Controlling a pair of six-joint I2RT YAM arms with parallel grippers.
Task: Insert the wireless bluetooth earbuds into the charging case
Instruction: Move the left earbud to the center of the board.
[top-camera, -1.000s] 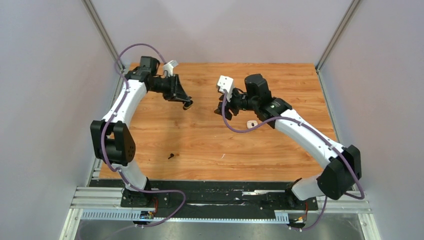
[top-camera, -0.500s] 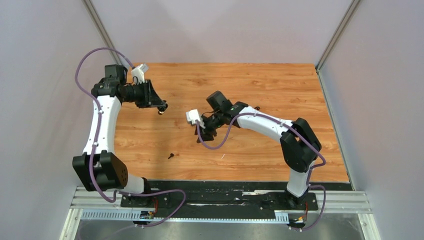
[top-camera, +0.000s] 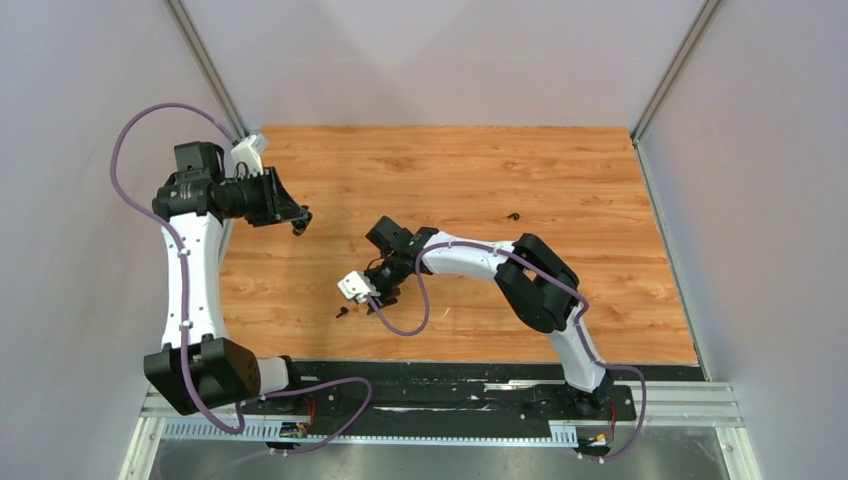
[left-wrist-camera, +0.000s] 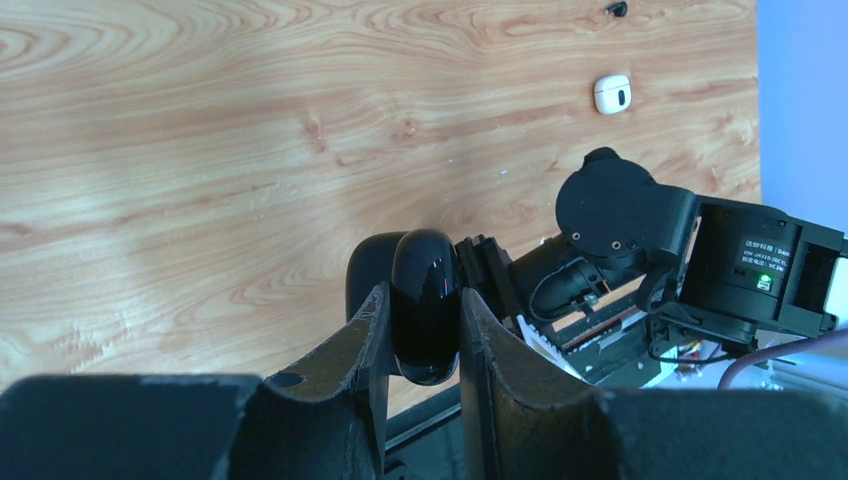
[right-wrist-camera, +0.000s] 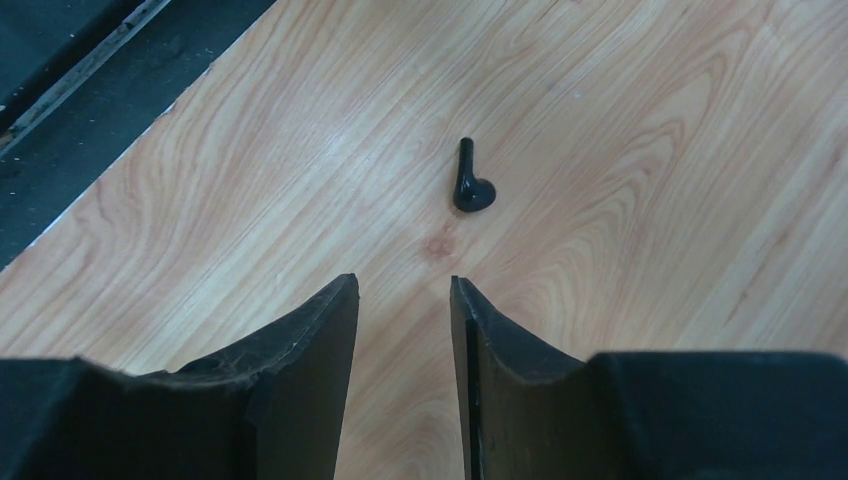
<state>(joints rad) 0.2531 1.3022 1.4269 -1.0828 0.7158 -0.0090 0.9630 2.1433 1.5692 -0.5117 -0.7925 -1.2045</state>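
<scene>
So far no earbud is seated. The left tool (left-wrist-camera: 424, 300) is clamped on a glossy black case (left-wrist-camera: 425, 265), lower centre of its wrist view. The right tool (right-wrist-camera: 402, 287) hangs with jaws apart and empty, near a black earbud (right-wrist-camera: 472, 187) lying mid-frame on the surface (right-wrist-camera: 620, 120). A second earbud (top-camera: 513, 215) lies right of centre overhead, and a white case (left-wrist-camera: 611, 93) sits upper right. Picking up and inserting appear to remain.
</scene>
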